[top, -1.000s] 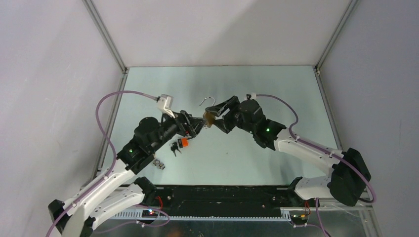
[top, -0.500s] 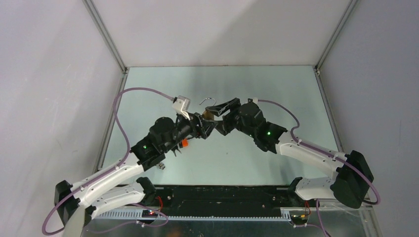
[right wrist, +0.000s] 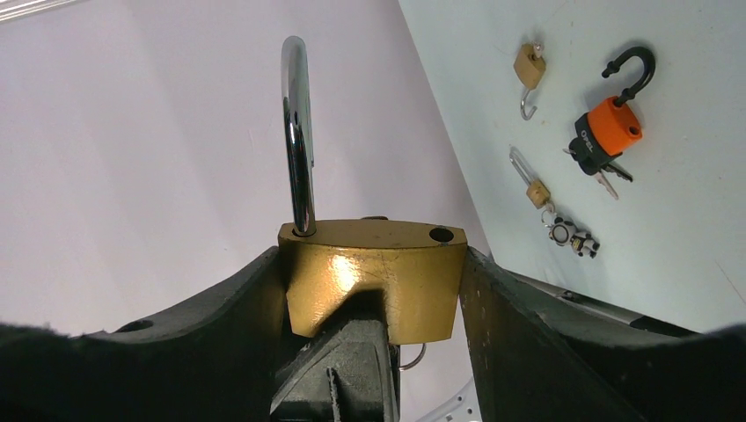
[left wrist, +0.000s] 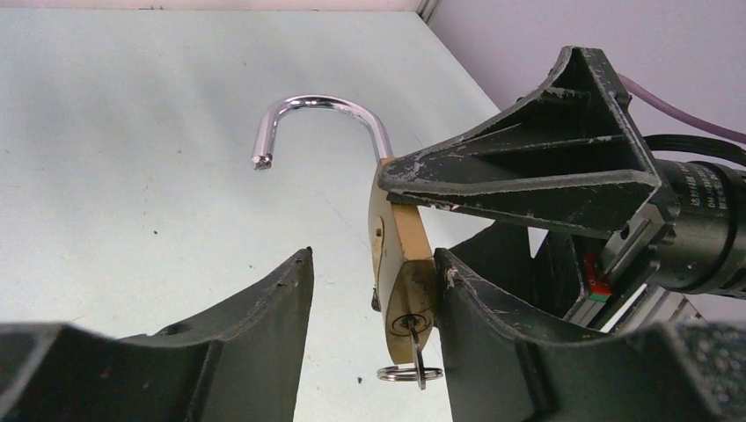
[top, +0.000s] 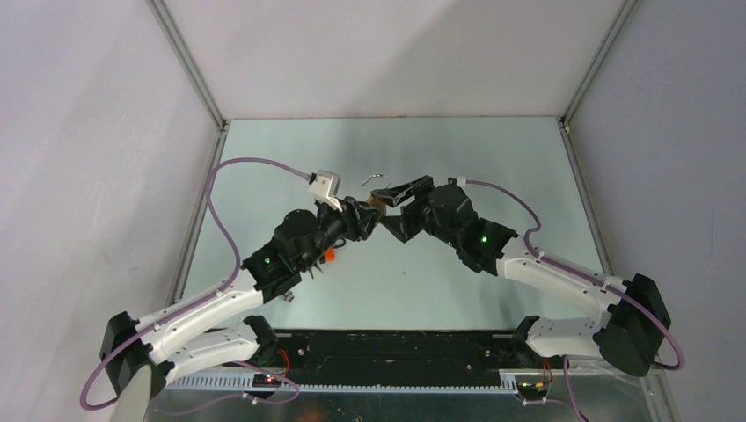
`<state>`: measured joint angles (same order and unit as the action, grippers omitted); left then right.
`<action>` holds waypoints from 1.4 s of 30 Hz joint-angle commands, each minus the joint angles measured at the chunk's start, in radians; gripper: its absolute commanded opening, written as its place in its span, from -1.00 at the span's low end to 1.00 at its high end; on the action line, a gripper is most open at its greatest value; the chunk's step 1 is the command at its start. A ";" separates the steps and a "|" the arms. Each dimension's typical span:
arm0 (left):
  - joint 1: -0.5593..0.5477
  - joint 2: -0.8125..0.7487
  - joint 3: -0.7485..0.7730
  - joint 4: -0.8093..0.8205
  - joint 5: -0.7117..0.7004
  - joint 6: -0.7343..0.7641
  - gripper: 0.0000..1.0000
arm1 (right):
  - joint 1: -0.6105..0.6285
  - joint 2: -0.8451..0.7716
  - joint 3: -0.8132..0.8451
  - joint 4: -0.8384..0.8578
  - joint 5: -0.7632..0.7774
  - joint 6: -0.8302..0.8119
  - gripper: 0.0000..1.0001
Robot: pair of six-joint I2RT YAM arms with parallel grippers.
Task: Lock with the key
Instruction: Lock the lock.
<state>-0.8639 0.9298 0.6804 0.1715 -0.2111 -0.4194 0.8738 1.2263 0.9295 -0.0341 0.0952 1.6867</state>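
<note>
The brass padlock [right wrist: 371,280] hangs above the table [left wrist: 132,132], clamped across its body in my right claw [right wrist: 373,264], with its shackle [left wrist: 325,107] swung open and the key [left wrist: 413,341] in its keyhole. My left claw [left wrist: 374,264] stands apart, straddling the lock's key end.

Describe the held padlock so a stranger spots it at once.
Above the middle of the table, where both arms meet, the right fingers clamp a brass padlock in the air. Unlike the orange padlock and small brass ones lying on the table, it alone is held, broad-bodied, with a tall chrome shackle.
</note>
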 commanded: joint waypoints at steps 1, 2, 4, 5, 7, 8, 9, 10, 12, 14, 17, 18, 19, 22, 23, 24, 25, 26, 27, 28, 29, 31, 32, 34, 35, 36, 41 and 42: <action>-0.005 0.011 -0.006 0.063 -0.041 -0.015 0.15 | 0.005 -0.052 0.019 0.092 0.039 0.037 -0.18; -0.005 0.014 -0.007 0.069 -0.040 -0.021 0.15 | 0.006 -0.051 0.019 0.085 0.043 0.040 -0.19; -0.005 0.022 -0.005 0.077 -0.035 -0.023 0.14 | 0.007 -0.050 0.020 0.080 0.044 0.040 -0.20; -0.004 0.030 -0.001 0.077 -0.025 -0.020 0.15 | 0.007 -0.050 0.020 0.079 0.043 0.040 -0.21; -0.006 0.043 0.005 0.080 -0.015 -0.021 0.15 | 0.007 -0.050 0.020 0.076 0.039 0.042 -0.21; -0.005 0.048 0.007 0.080 -0.011 -0.020 0.12 | 0.006 -0.051 0.019 0.075 0.036 0.042 -0.21; -0.005 0.057 0.010 0.080 -0.009 -0.019 0.10 | 0.007 -0.051 0.019 0.072 0.035 0.044 -0.21; -0.005 0.061 0.011 0.081 -0.006 -0.021 0.07 | 0.006 -0.050 0.020 0.069 0.030 0.047 -0.21; -0.005 0.071 0.019 0.083 0.001 -0.022 0.02 | 0.004 -0.050 0.019 0.066 0.024 0.049 -0.21; -0.004 0.082 0.021 0.083 0.007 -0.023 -0.02 | 0.004 -0.048 0.020 0.066 0.019 0.053 -0.21; -0.005 0.090 0.021 0.083 0.005 -0.026 -0.26 | 0.001 -0.046 0.019 0.068 0.008 0.054 -0.21; -0.004 0.089 0.019 0.083 0.002 -0.027 -0.50 | 0.000 -0.046 0.020 0.067 0.006 0.054 -0.20; -0.004 0.087 0.019 0.083 -0.001 -0.027 -0.63 | -0.001 -0.046 0.020 0.063 0.003 0.052 -0.19; -0.005 0.081 0.022 0.083 -0.020 -0.027 -0.99 | -0.003 -0.051 0.019 0.058 0.011 0.030 0.33; -0.005 0.079 0.022 0.083 -0.026 -0.024 -1.00 | -0.001 -0.056 0.020 0.053 0.026 0.001 0.48; -0.004 0.074 0.025 0.083 -0.030 -0.016 -1.00 | 0.000 -0.062 0.019 0.051 0.032 -0.018 0.72; -0.004 0.072 0.028 0.082 -0.033 -0.011 -1.00 | -0.001 -0.075 0.019 0.043 0.043 -0.066 0.80; -0.001 0.066 0.031 0.081 -0.034 0.001 -1.00 | -0.003 -0.083 0.019 0.023 0.052 -0.089 0.93; 0.006 0.063 0.034 0.078 -0.031 0.004 -1.00 | -0.009 -0.106 0.019 -0.014 0.071 -0.145 0.96; 0.012 0.055 0.038 0.075 -0.026 0.006 -1.00 | -0.013 -0.118 0.019 -0.031 0.080 -0.175 0.98; 0.029 0.051 0.041 0.067 -0.009 0.006 -1.00 | -0.029 -0.143 0.019 -0.063 0.090 -0.244 0.99; 0.063 0.039 0.047 0.051 0.036 0.000 -1.00 | -0.060 -0.187 0.019 -0.107 0.101 -0.340 0.99; 0.076 0.031 0.051 0.046 0.058 -0.001 -1.00 | -0.070 -0.202 0.016 -0.105 0.103 -0.452 0.99; 0.110 0.016 0.061 0.032 0.144 0.015 -1.00 | -0.104 -0.242 0.011 -0.074 0.078 -0.672 0.99; 0.124 0.010 0.066 0.018 0.208 0.026 -1.00 | -0.122 -0.264 0.011 -0.068 0.070 -0.752 0.99; 0.128 -0.004 0.080 0.007 0.237 0.056 -1.00 | -0.134 -0.274 0.010 -0.075 0.052 -0.904 0.99; 0.142 -0.029 0.164 -0.166 0.479 0.188 -1.00 | -0.202 -0.320 -0.024 -0.097 -0.176 -1.266 0.89; 0.146 -0.027 0.197 -0.195 0.530 0.217 -1.00 | -0.239 -0.323 -0.040 -0.085 -0.289 -1.303 0.78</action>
<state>-0.7238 0.9611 0.7277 -0.0151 0.0612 -0.3359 0.7036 0.9226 0.9279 -0.1200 0.0669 0.7643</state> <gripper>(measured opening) 0.254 0.960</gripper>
